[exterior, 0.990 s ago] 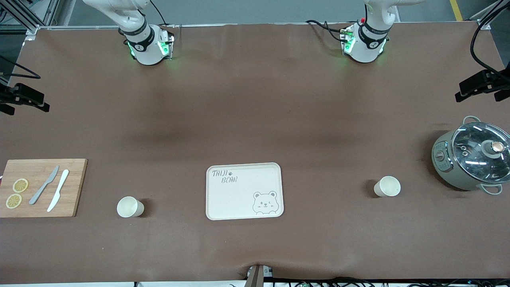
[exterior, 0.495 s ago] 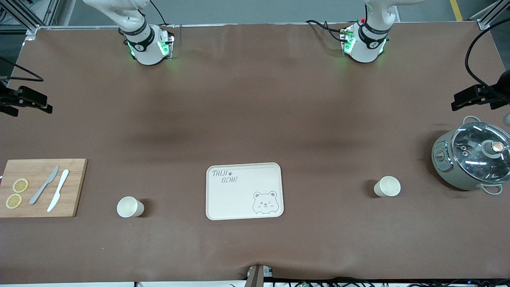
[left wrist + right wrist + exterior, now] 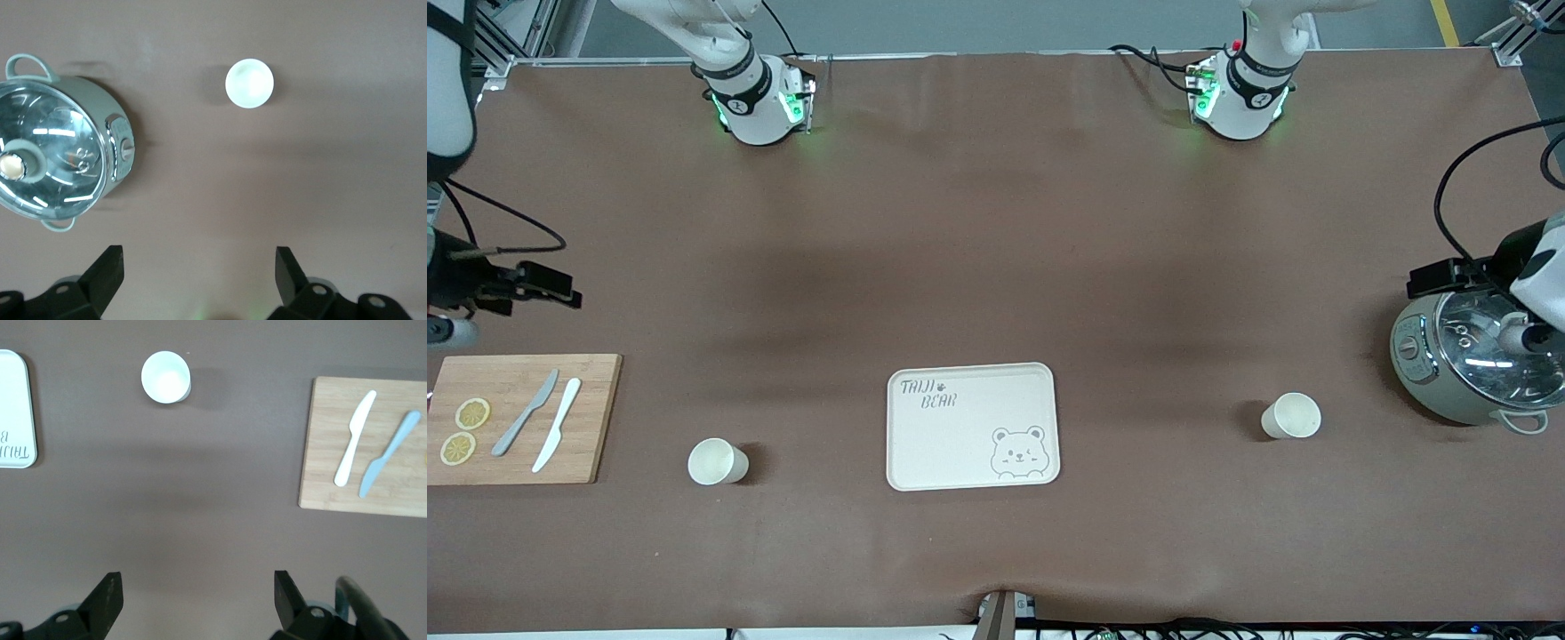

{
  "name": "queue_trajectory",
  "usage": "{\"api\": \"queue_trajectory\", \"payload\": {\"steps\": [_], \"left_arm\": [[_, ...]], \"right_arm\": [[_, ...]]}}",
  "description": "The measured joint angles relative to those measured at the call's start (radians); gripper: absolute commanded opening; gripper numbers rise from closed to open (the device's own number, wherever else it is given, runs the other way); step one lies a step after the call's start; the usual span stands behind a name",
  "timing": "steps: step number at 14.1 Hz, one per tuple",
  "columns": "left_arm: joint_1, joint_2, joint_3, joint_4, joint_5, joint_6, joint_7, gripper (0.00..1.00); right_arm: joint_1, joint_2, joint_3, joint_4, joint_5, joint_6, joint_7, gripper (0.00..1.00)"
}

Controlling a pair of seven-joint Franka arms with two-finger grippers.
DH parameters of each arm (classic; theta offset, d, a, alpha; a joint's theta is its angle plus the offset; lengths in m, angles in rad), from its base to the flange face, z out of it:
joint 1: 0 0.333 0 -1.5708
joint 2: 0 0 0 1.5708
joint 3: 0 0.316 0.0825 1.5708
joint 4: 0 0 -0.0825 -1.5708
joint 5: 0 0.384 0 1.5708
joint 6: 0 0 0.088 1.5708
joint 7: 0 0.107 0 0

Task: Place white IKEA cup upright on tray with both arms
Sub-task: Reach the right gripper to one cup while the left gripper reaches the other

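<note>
Two white cups stand upright on the brown table, one (image 3: 717,462) toward the right arm's end and one (image 3: 1291,416) toward the left arm's end. The cream tray (image 3: 971,427) with the bear drawing lies between them with nothing on it. My right gripper (image 3: 547,289) hangs over bare table by the cutting board. In the right wrist view this gripper (image 3: 197,576) is open and holds nothing, with its cup (image 3: 165,377) some way off. My left gripper (image 3: 1432,280) hangs over the table beside the pot. In the left wrist view it (image 3: 198,252) is open and holds nothing, well apart from its cup (image 3: 249,83).
A wooden cutting board (image 3: 587,418) with two knives and lemon slices lies at the right arm's end. A grey-green pot (image 3: 1414,356) with a glass lid stands at the left arm's end. The arms' bases (image 3: 756,102) stand along the table's edge farthest from the front camera.
Both grippers have come in from the table's ends toward its middle, the right one to the cutting board, the left one to the pot. Cups and tray have not moved.
</note>
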Motion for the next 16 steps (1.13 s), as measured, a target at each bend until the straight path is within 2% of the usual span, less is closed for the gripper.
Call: {"api": "queue_trajectory", "payload": {"steps": [4,9,16], "left_arm": [[-0.001,0.062,-0.001,-0.002,0.000,0.080,0.002,1.00],[0.000,0.169,-0.001,-0.007,0.001,0.200,0.003,1.00],[0.000,0.326,-0.001,-0.008,0.001,0.328,0.004,1.00]], "right_arm": [[0.006,0.135,0.002,0.096,0.001,0.042,0.000,1.00],[0.009,0.309,0.003,0.139,0.001,0.214,0.000,1.00],[0.038,0.417,0.004,0.150,0.002,0.363,0.000,1.00]]}}
